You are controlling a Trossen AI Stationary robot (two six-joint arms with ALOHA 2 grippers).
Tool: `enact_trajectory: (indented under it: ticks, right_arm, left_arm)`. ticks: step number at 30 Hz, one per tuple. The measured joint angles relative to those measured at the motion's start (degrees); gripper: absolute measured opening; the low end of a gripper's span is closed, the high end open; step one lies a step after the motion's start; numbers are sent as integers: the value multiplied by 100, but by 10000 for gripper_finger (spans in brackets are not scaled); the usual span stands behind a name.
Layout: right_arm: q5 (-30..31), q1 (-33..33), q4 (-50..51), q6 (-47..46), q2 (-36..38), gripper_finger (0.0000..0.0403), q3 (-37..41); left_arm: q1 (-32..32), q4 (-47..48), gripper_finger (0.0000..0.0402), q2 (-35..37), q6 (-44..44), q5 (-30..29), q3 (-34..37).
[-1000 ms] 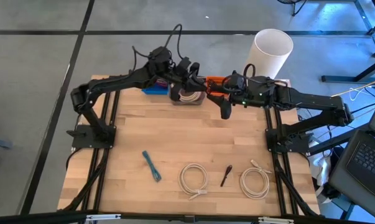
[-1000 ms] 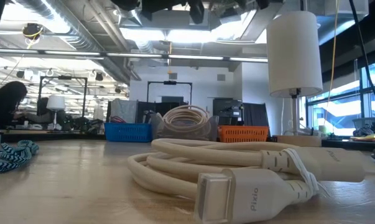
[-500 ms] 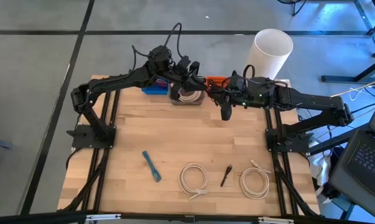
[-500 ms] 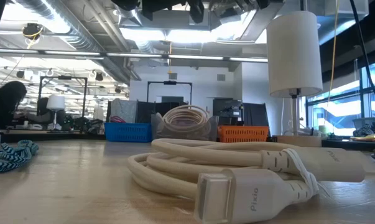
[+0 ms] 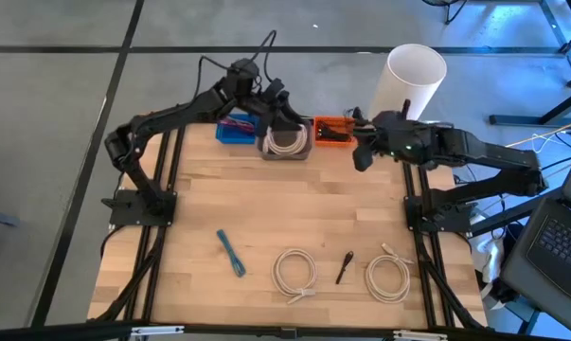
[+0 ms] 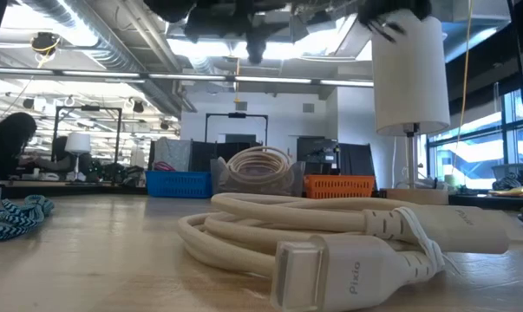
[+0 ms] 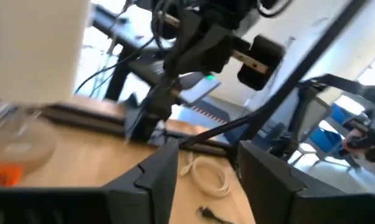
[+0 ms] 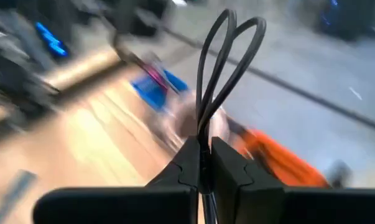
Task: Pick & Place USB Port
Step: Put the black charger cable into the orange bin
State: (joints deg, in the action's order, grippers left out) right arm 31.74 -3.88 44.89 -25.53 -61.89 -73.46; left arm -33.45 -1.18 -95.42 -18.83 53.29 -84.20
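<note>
My right gripper (image 5: 362, 158) hangs above the table's far right part, beside the orange bin (image 5: 330, 133), shut on a thin black cable (image 8: 227, 56) whose loop sticks out past the fingertips. My left gripper (image 5: 285, 116) hovers open over the clear bin (image 5: 287, 144), which holds a white coil. Nothing lies between its fingers (image 7: 203, 165). A blue bin (image 5: 233, 130) stands left of the clear one. A second small black cable (image 5: 344, 267) lies near the front edge. My right gripper pinches the black cable between its two fingers just below the doubled loop (image 8: 203, 138). The fingers come from the table's right side, slanting a little downward. Two strands run between the pads, and the loop stands out beyond them, clear of the table.
A teal cable (image 5: 230, 252) and two white coils (image 5: 294, 273) (image 5: 387, 278) lie along the near part of the table. A tall white cylinder (image 5: 416, 78) stands at the far right corner. The middle of the wooden top (image 5: 266, 204) is bare.
The two grippers, close together over the bins a second ago, have drawn apart. My left gripper has stayed over the clear bin. My right gripper has pulled toward the table's right edge and tipped downward.
</note>
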Motion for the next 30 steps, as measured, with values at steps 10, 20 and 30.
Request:
enact_trajectory:
  ticks: [10,20,30]
  right_arm:
    - [-1481,-1458,783,872,-1146,16,7]
    - [-3047,-2984,316,3180,-2791,16,-206]
    - [-2473,-3355,1092,5156,-4442,16,-2023]
  left_arm:
    - [-457,674,155,14,161,-165,2]
    - [-615,1234,136,643,420,-273,2]
    - [-632,1629,133,1280,671,-812,2]
